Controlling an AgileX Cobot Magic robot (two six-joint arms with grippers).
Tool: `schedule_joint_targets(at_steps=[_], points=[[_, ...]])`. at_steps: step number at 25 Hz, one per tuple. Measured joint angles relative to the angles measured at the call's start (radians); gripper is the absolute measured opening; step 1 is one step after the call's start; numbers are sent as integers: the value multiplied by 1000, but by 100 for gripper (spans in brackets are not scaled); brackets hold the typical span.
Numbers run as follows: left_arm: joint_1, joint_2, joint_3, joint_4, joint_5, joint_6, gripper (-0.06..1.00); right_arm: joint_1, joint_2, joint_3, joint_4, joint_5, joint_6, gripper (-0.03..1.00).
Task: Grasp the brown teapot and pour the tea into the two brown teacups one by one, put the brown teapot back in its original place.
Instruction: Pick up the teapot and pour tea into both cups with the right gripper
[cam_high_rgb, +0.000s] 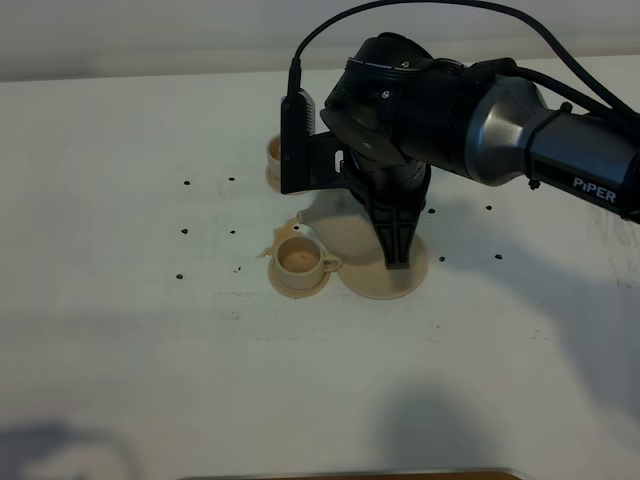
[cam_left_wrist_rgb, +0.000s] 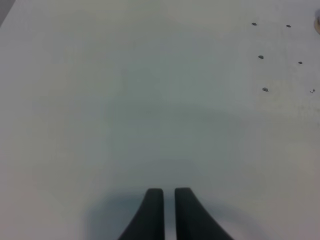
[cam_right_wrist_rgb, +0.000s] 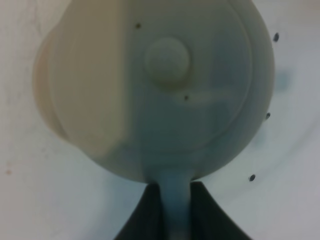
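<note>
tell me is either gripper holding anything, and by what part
The right gripper holds the teapot by its loop handle, pinched between the fingers. The left gripper holds nothing.

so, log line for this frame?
right gripper: shut on brown teapot handle | teapot: off large saucer, by near teacup | left gripper: shut, empty, over bare table

The middle of the white table (cam_high_rgb: 120, 350) is blocked by the right arm (cam_high_rgb: 480, 110), with the right gripper (cam_right_wrist_rgb: 175, 186) clamped on the brown teapot (cam_right_wrist_rgb: 165, 90) over the wide saucer (cam_high_rgb: 365, 282). Just to the left, a near teacup (cam_high_rgb: 298, 262) and a far teacup (cam_high_rgb: 277, 152) are set. Open surface is found at the left, near side and far right.
</note>
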Motion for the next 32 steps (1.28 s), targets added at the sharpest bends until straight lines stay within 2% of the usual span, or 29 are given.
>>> schedule_joint_targets(at_steps=[15, 32], points=[[0, 0, 0, 0, 0, 0, 12, 7, 0, 0, -50, 51, 0, 8], [0, 0, 0, 0, 0, 0, 12, 35, 0, 0, -102, 63, -3, 8]])
